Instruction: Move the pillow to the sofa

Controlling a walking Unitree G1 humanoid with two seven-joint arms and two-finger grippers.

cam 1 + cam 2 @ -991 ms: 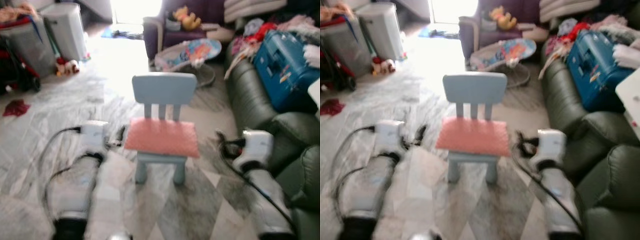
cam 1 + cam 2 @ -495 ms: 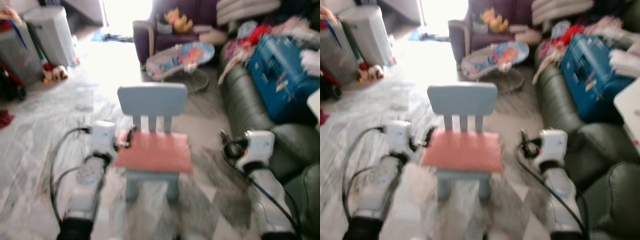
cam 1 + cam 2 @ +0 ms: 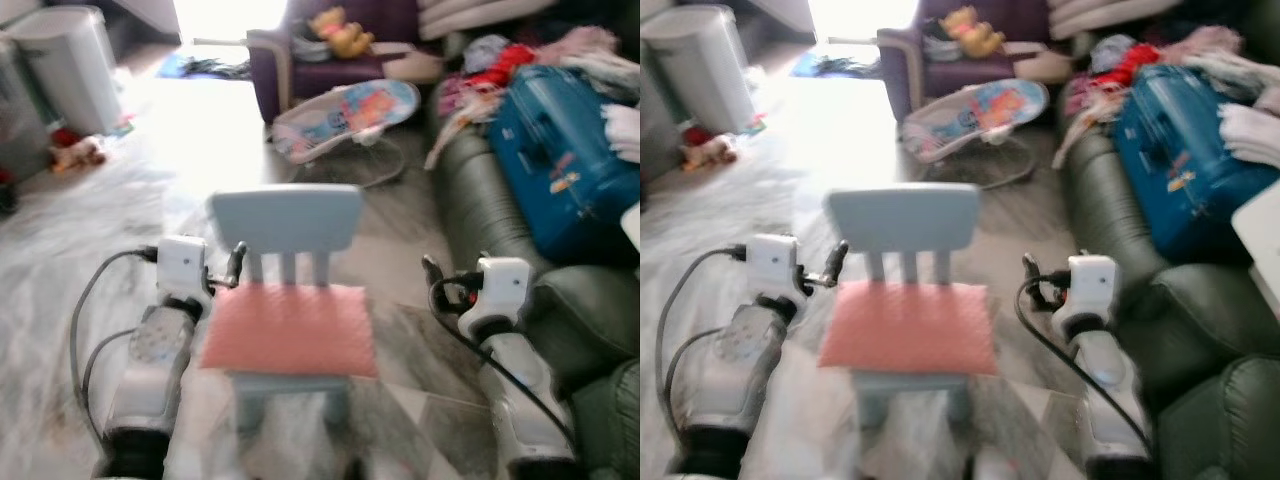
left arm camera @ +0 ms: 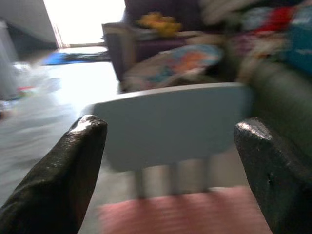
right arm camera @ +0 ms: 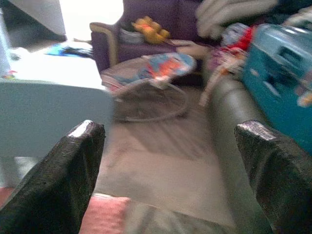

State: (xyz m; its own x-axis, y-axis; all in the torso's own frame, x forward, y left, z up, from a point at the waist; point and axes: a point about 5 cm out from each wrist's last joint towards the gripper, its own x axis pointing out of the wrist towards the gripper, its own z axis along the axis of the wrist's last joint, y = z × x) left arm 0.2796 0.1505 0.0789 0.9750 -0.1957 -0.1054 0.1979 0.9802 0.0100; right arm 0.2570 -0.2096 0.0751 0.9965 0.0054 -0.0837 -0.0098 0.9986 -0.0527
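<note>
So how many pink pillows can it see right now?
1. The pink pillow lies on the seat of the small blue chair, between the left gripper and the right gripper. Others could be hidden among the clutter on the sofa.

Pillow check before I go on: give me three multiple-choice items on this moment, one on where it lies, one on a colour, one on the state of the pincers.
1. Where does the pillow lie?
A. on the seat of the small chair
B. on the dark sofa
C. on the floor by the bouncer

2. What colour is the suitcase on the sofa?
A. yellow
B. blue
C. white

3. How do the two pincers stand?
A. both shut on the pillow
B. left shut on the chair back, right open
C. both open, holding nothing

Answers:
1. A: the pink pillow covers the seat of the pale blue chair.
2. B: the suitcase on the dark green sofa is blue.
3. C: the left pincer and the right pincer show fingers spread wide, nothing between them.
</note>
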